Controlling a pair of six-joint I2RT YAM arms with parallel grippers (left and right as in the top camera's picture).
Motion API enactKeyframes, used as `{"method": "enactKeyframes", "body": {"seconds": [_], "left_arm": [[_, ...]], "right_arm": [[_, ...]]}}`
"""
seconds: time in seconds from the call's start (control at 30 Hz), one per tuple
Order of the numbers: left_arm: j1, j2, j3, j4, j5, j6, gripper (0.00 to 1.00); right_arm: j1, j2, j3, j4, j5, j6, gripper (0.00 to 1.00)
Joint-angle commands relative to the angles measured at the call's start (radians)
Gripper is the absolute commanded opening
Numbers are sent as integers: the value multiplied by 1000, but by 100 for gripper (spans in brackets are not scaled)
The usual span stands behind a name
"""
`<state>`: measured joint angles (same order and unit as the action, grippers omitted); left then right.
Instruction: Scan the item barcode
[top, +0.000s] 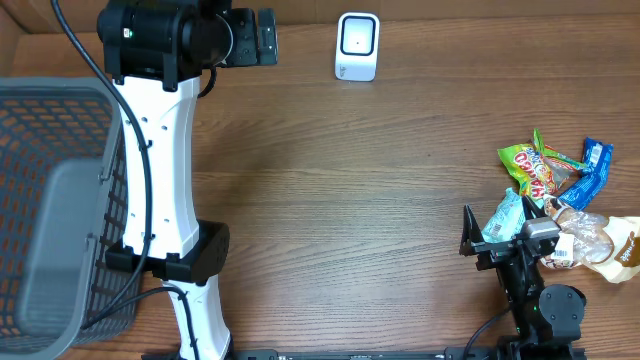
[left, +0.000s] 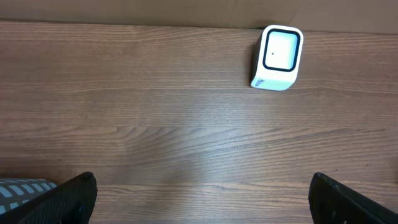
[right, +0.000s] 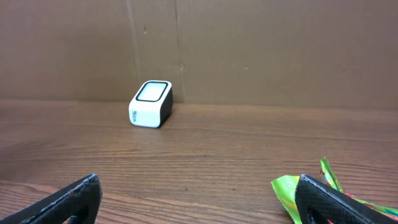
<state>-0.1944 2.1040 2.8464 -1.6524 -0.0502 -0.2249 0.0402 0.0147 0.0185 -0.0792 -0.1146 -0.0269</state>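
Counting across your table (top: 350, 200), you have one white scanner (top: 357, 46) at the far edge, one grey mesh basket (top: 50, 120) at the left, and a heap of roughly five snack packets (top: 560, 185) at the right, overlapping so the tally is unsure. Your left gripper (top: 266, 37) hangs released just left of the scanner. Your right gripper (right: 199, 193) stands spread wide, empty, beside the heap, partly covering a teal packet (top: 503, 215) from overhead.
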Motion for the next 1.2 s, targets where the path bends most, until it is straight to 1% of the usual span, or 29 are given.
{"method": "enactKeyframes", "body": {"seconds": [0.0,0.27,0.33,0.47,0.53,0.6,0.7,0.77,0.8,0.83,0.87,0.9,0.97,1.07,1.13,1.17], "left_arm": [[4,0,2,4,-9,19,100],[3,16,-2,5,-9,19,100],[-6,7,-47,5,-9,19,100],[-30,-76,-229,6,-9,19,100],[-42,-173,-389,6,-9,20,100],[-42,-284,-540,-29,-12,20,100],[-40,-449,-742,31,-82,48,100],[-26,-573,-917,151,-124,50,100],[-6,-653,-1043,259,-134,50,100],[8,-704,-1124,338,-134,50,100],[26,-772,-1233,449,-134,50,100],[36,-810,-1295,516,-133,50,100],[63,-927,-1479,725,-134,59,100],[87,-1090,-1718,1016,-133,114,100],[90,-1182,-1852,1170,-132,172,100],[90,-1259,-1964,1292,-132,222,100]], "right_arm": [[5,-12,-10,3,13,-4,100],[5,-12,-10,3,13,-4,100],[5,-12,-10,3,13,-4,100],[5,-12,-10,3,13,-4,100],[5,-12,-10,3,13,-4,100],[5,-12,-10,3,13,-4,100],[5,-12,-10,3,13,-4,100],[5,-12,-10,3,13,-4,100],[5,-12,-10,3,13,-4,100],[5,-12,-10,3,13,-4,100],[5,-12,-10,3,13,-4,100],[5,-12,-10,3,13,-4,100],[5,-12,-10,3,13,-4,100],[5,-12,-10,3,13,-4,100],[5,-12,-10,3,13,-4,100],[5,-12,-10,3,13,-4,100]]}}
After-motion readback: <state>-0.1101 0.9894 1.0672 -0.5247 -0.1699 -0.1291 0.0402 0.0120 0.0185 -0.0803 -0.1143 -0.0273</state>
